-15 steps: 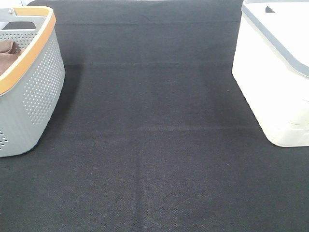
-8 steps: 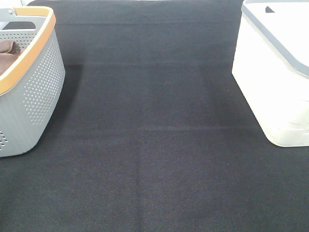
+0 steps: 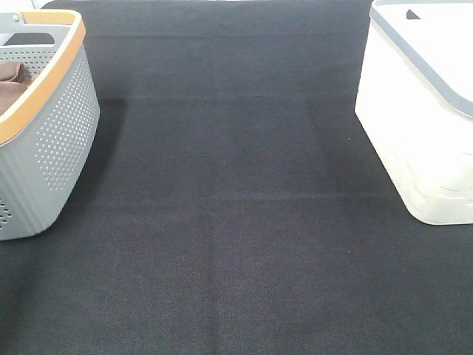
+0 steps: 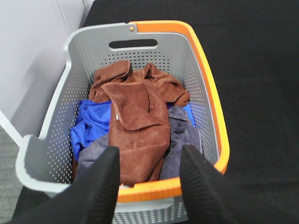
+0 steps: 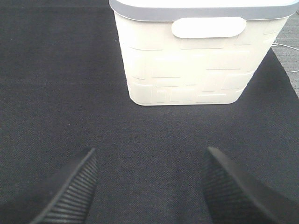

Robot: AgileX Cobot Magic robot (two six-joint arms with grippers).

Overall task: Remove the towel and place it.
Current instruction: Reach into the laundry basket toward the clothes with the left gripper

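A black woven desk (image 3: 236,222) is stretching across the scene, carrying two containers well apart. At the right edge a white bin (image 3: 421,126) with a grey rim is standing, its moulded brick-pattern wall and handle slot facing the right wrist camera. At the left edge a perforated grey basket (image 4: 201,93) with an orange rim is sitting, filled with laundry. The towel (image 4: 138,135), reddish-brown and fuzzy with a thin stitched hem, is lying on top of the pile in the middle of the basket, draping over a blue cloth (image 4: 88,121) and a grey cloth (image 4: 182,135), with a darker brown bunched cloth (image 4: 154,81) just behind it. The left pincer (image 4: 149,154) is hovering above the basket's near end, jaws parted and gripping nothing. The right pincer (image 5: 150,156) is hanging over bare desk, jaws spread wide and empty.
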